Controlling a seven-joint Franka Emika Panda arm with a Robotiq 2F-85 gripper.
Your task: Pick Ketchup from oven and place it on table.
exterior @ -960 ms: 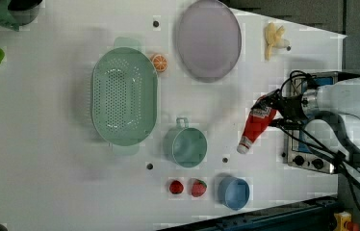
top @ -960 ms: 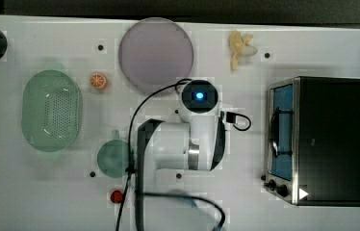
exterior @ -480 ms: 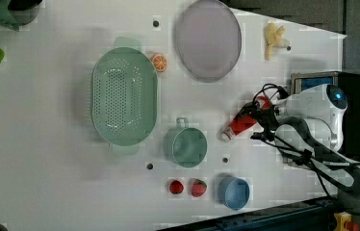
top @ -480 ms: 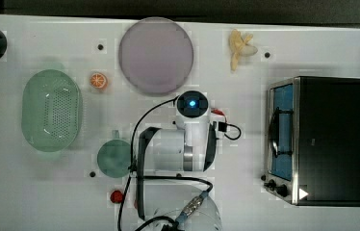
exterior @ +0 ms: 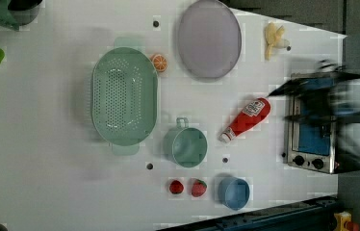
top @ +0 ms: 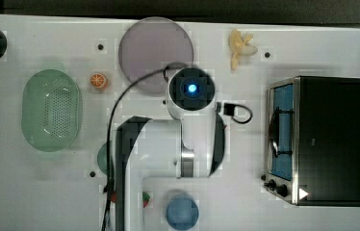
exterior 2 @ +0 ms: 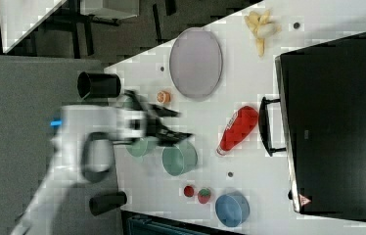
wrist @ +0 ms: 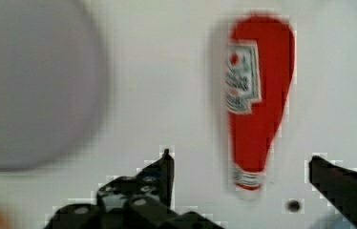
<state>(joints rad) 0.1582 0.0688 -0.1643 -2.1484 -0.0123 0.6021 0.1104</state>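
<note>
Left view shows the ketchup (exterior: pixel 246 119) lying flat on the table (exterior: pixel 48 144) just beside the oven (exterior: pixel 313 122). Wrist view shows the gripper (wrist: pixel 241 167) spread wide, holding nothing. Placement looks done.

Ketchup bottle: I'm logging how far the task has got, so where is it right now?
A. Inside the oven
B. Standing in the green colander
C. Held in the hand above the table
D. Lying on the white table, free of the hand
D: the ketchup bottle lies flat on the table, between the green pot and the oven, and the open hand has nothing in it.
</note>
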